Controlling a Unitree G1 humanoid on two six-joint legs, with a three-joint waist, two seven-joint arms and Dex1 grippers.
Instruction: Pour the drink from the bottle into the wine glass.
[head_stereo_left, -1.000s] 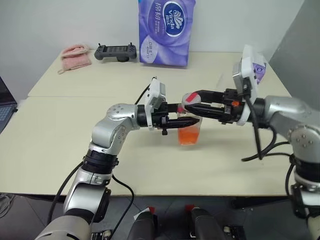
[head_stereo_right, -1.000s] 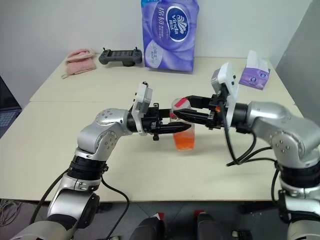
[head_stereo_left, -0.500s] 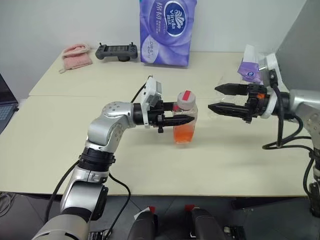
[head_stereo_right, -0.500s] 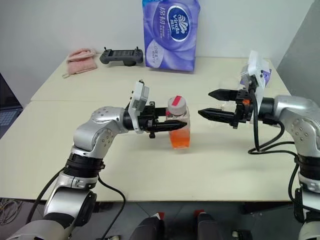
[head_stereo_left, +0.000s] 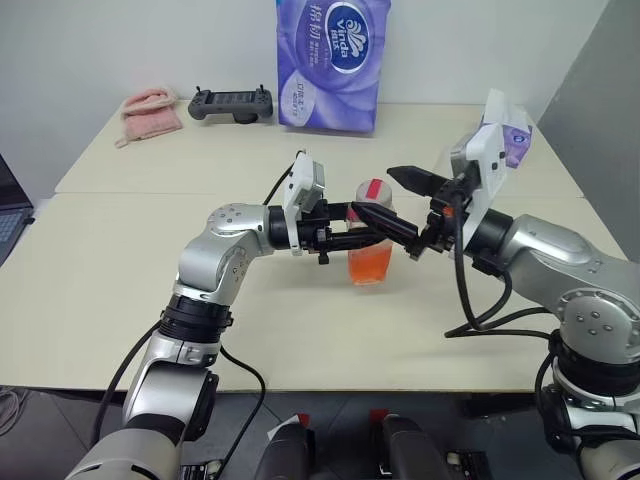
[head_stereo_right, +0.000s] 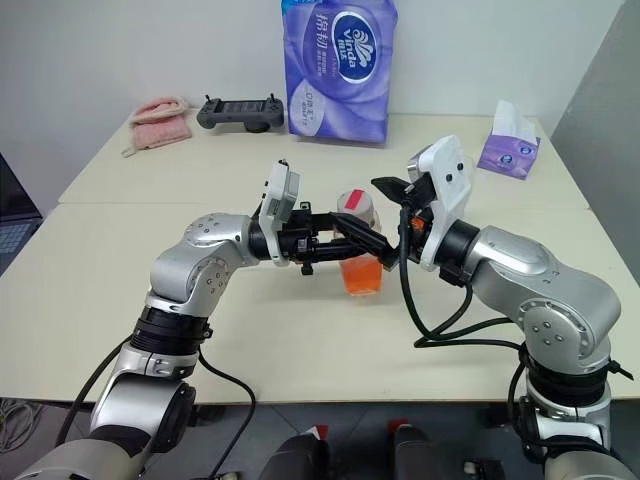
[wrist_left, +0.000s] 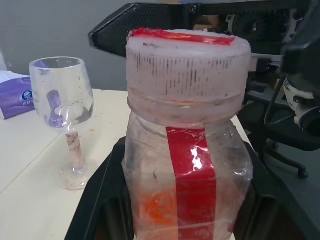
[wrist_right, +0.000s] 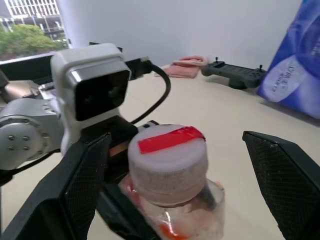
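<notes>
A pale table (head_stereo_left: 130, 290) carries a purple tissue pack (head_stereo_left: 331, 62), black controller (head_stereo_left: 232, 103), pink cloth (head_stereo_left: 152, 112) and wine glass (wrist_left: 65, 110).

Head stereo pair looks forward and down from above the counter (head_stereo_left: 120, 290), mid-range; both eyes share the whole scene, arms to back wall, offset slightly sideways. Left wrist cam looks along the left hand (head_stereo_right: 345, 237), very close on the bottle (wrist_left: 187, 150), wine glass (wrist_left: 62, 95) beyond. Right wrist cam looks along the right hand (head_stereo_left: 400, 200), slightly down onto the same bottle's cap (wrist_right: 169, 155), facing the left arm's camera (wrist_right: 92, 85).
</notes>
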